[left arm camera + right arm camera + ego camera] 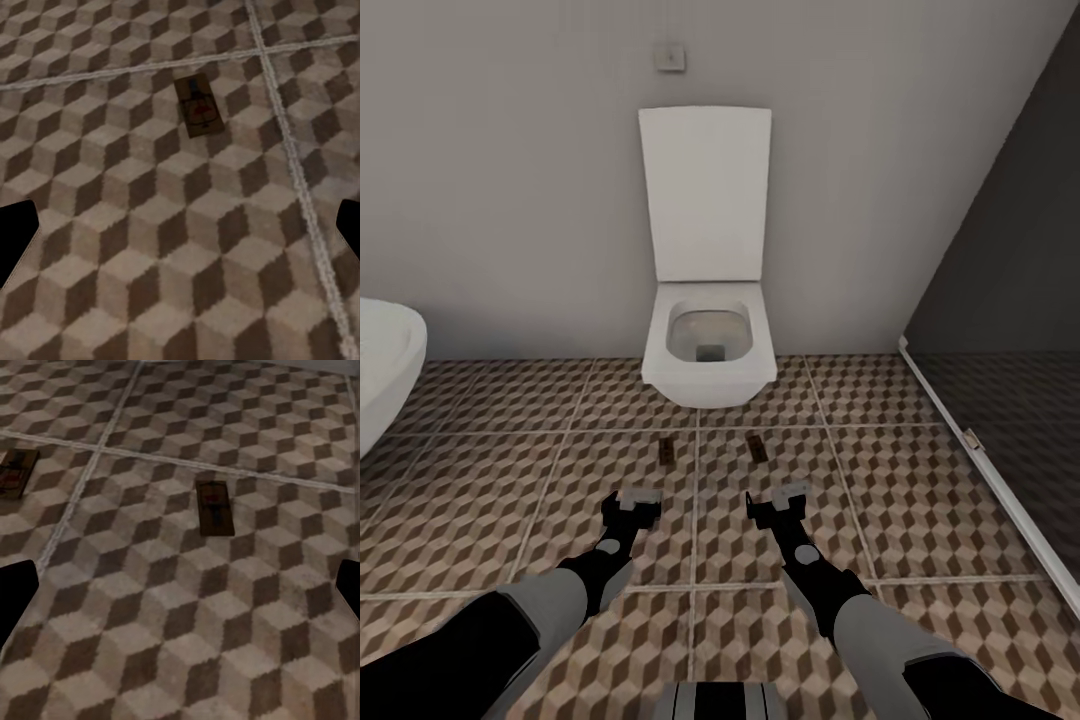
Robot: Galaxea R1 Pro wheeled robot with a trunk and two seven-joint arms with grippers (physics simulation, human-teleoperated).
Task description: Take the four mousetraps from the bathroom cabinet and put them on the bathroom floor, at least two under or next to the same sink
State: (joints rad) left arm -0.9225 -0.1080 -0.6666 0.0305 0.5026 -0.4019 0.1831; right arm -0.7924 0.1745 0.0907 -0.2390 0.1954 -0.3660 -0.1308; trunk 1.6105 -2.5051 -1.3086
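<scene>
I see two mousetraps flat on the bathroom floor (920, 500) in front of the toilet (708, 340): left mousetrap (666, 451), right mousetrap (758, 446), one each side of a grout line. Left gripper (632, 500) and right gripper (778, 503) both spread wide, empty, hovering just short of them. Sink (385, 370) edge at far left.
</scene>
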